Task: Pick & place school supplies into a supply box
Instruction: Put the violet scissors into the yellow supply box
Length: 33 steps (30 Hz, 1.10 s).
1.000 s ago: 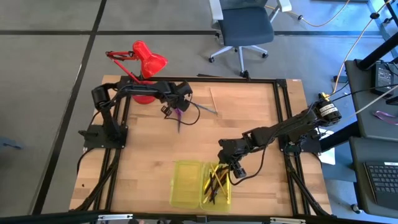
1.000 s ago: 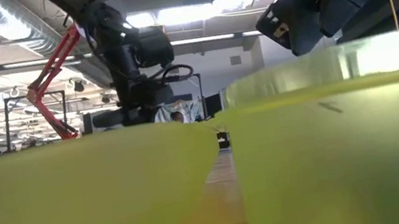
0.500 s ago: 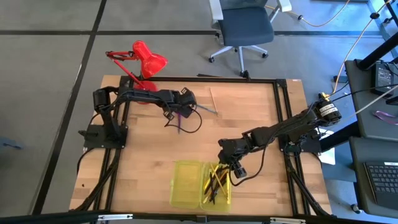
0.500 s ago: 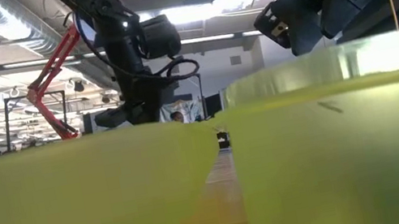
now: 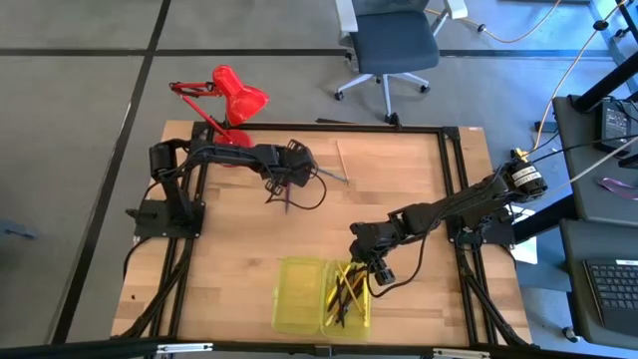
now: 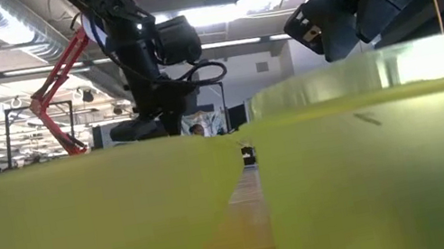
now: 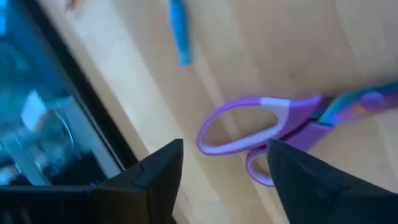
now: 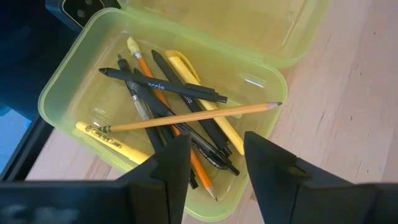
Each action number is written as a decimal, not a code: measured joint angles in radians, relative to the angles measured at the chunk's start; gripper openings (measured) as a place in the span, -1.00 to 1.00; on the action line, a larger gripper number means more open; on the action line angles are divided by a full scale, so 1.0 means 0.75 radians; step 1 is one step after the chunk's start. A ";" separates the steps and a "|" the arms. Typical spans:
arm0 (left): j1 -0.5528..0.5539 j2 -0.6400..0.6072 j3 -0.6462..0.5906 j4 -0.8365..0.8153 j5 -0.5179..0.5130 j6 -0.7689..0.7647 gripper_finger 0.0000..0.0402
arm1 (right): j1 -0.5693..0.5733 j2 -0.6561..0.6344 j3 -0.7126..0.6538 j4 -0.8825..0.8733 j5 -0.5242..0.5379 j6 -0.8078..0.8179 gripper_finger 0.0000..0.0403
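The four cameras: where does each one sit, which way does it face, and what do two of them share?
High view: above the table, facing straight down; shows both arms, left gripper over the scissors, right gripper by the supply box.
Low view: at table-top height, facing across the box walls into the room; arms enter from above.
Left wrist view: faces the scissors past its own open fingers.
Right wrist view: faces pens and pencils in the box.
Shared: high and left wrist views both show the scissors.
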 joint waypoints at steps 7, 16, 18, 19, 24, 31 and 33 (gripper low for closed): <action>-0.032 0.000 0.000 -0.049 -0.075 -0.103 0.21 | 0.000 0.000 0.000 0.000 0.000 -0.006 -0.24; -0.031 0.000 0.000 -0.055 -0.138 -0.174 0.20 | 0.000 0.000 0.000 -0.001 0.000 -0.038 -0.24; -0.005 0.000 0.000 -0.088 0.024 -0.039 0.20 | 0.000 0.000 0.000 -0.001 0.000 -0.039 -0.24; 0.015 0.000 0.000 -0.104 0.137 0.026 0.20 | 0.000 0.000 0.000 -0.001 0.000 -0.038 -0.24; 0.103 0.000 0.000 -0.112 0.384 0.202 0.19 | 0.000 0.000 0.000 -0.001 -0.001 -0.006 -0.24; 0.189 0.000 0.000 -0.141 0.383 0.357 0.18 | 0.000 0.000 0.000 0.000 0.005 -0.005 -0.24; 0.209 0.000 0.000 -0.137 0.395 0.406 0.18 | 0.000 0.000 0.000 0.003 0.029 -0.006 -0.24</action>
